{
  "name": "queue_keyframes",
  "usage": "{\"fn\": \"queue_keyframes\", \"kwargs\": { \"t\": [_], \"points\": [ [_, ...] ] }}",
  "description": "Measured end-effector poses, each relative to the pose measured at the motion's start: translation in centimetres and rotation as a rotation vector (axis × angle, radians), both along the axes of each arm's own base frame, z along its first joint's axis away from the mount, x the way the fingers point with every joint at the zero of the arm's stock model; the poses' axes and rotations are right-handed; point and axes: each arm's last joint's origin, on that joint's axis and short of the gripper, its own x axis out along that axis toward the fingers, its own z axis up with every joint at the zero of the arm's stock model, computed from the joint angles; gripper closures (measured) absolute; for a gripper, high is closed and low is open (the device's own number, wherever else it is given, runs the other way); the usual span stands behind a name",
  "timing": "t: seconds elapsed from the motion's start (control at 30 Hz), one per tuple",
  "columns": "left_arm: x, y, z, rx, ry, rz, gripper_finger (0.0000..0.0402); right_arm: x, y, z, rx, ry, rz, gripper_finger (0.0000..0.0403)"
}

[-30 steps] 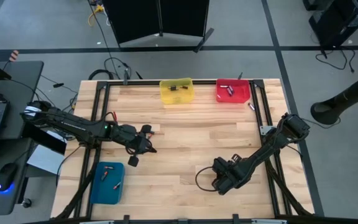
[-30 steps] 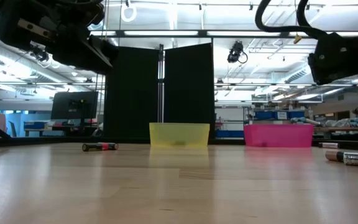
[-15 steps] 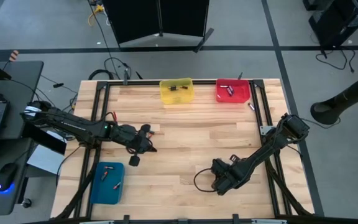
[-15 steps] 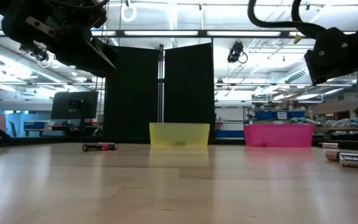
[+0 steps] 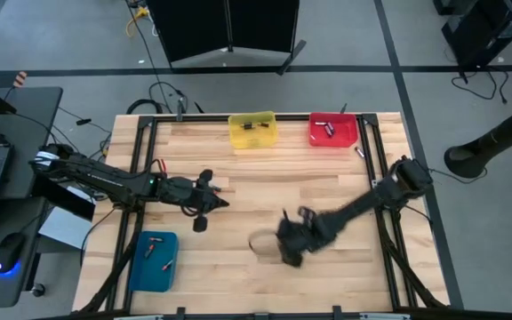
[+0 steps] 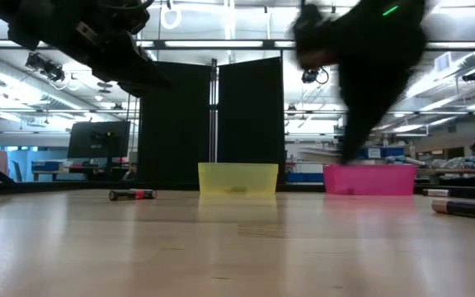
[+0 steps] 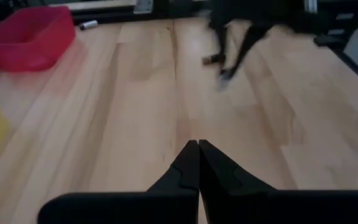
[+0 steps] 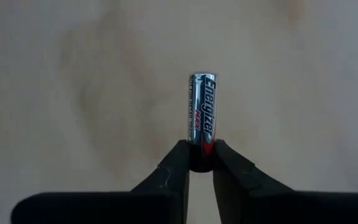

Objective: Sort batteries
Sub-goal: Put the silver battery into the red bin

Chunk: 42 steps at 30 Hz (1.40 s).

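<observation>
A silver Energizer battery (image 8: 201, 119) stands out past the right gripper (image 8: 201, 163), whose fingers pinch its lower end so most of the cell stays free, probably to make dropping it into a bin easy. That gripper hangs above the middle of the wooden table (image 5: 256, 173). Other batteries lie in the yellow bin (image 5: 252, 130), red bin (image 5: 332, 130) and blue bin (image 5: 154, 260). The left gripper (image 7: 198, 148) waits pressed together, holding nothing, near the table's left side.

Bright overhead ceiling lights; the right arm (image 5: 345, 216) smears with motion blur
</observation>
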Motion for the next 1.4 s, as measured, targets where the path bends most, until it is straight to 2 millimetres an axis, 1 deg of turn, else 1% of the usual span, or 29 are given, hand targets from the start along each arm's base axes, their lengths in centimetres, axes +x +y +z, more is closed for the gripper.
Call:
{"fn": "queue_keyframes", "kwargs": {
  "t": [0.1, 0.23, 0.33, 0.4, 0.5, 0.57, 0.67, 0.73, 0.83, 0.93, 1.0, 1.13, 1.27, 1.4],
  "points": [
    [0.1, 0.0, 0.2, -0.001, -0.018, 0.005, 0.0396, 2.0, -4.6, 0.1, -0.032, -0.029, -0.010, 0.0347],
    [0.2, 0.0, 0.5, -0.005, -0.052, 0.009, 0.0396, 4.2, -10.9, 0.5, -0.044, -0.119, -0.004, 0.0347],
    [0.3, 0.0, 0.6, -0.008, -0.071, 0.010, 0.0396, 5.0, -15.5, 1.1, -0.023, -0.184, 0.005, 0.0347],
    [0.3, 0.0, 0.7, -0.009, -0.078, 0.010, 0.0396, 5.2, -18.1, 1.7, -0.045, -0.203, 0.002, 0.0347],
    [0.3, 0.0, 0.7, -0.010, -0.082, 0.011, 0.0396, 5.1, -21.5, 2.5, -0.079, -0.202, -0.014, 0.0347],
    [0.3, 0.0, 0.7, -0.010, -0.082, 0.011, 0.0396, 4.6, -23.7, 3.5, -0.091, -0.172, -0.037, 0.0347],
    [0.3, 0.0, 0.7, -0.015, -0.082, 0.018, 0.0396, 3.1, -26.9, 5.1, -0.120, -0.063, -0.119, 0.0347],
    [0.3, 0.0, 0.7, -0.024, -0.083, 0.029, 0.0396, 1.7, -28.8, 5.8, -0.130, 0.022, -0.201, 0.0347],
    [0.3, 0.1, 0.7, -0.017, -0.085, 0.053, 0.0396, -0.6, -31.1, 6.2, -0.121, 0.127, -0.309, 0.0347],
    [0.3, 0.3, 0.8, -0.018, -0.090, 0.124, 0.0396, -3.1, -32.6, 5.0, -0.071, 0.246, -0.398, 0.0347],
    [0.3, 0.4, 0.8, -0.022, -0.093, 0.161, 0.0396, -4.3, -33.3, 3.9, -0.071, 0.299, -0.437, 0.0347],
    [0.4, 1.1, 0.8, -0.019, -0.095, 0.200, 0.0396, -5.9, -34.3, 2.6, -0.108, 0.362, -0.490, 0.0347],
    [0.4, 1.7, 0.8, -0.018, -0.096, 0.230, 0.0396, -6.7, -35.2, 2.2, -0.133, 0.330, -0.534, 0.0347],
    [0.5, 2.3, 0.8, -0.020, -0.096, 0.256, 0.0396, -8.1, -36.4, 1.8, -0.116, 0.342, -0.596, 0.0347]
  ]
}}
